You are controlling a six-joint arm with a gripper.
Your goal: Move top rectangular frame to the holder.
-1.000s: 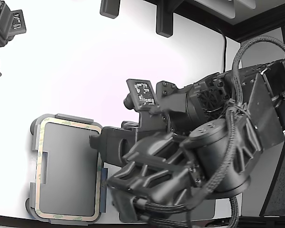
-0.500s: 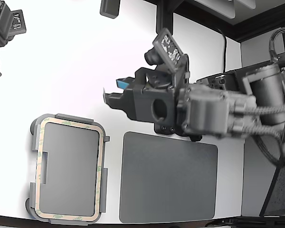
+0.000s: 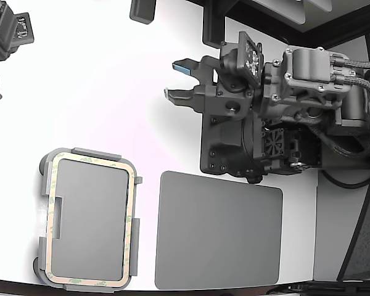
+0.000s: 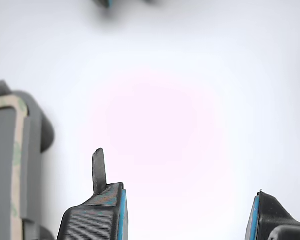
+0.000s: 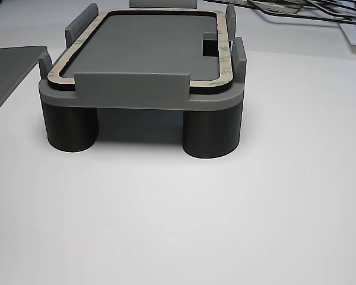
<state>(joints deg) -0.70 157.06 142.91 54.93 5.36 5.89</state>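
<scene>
Already top rectangular frame seated in holder. My gripper spread wide, empty, apart. Frame at 7 o'clock in exterior view, long axis 12-to-6.

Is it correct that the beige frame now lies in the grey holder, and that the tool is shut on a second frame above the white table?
Not quite: the tool is open and holds nothing, as the exterior view shows and the wrist view confirms. The rest is right: the beige frame lies in the grey holder, and the tool is above the white table.
</scene>
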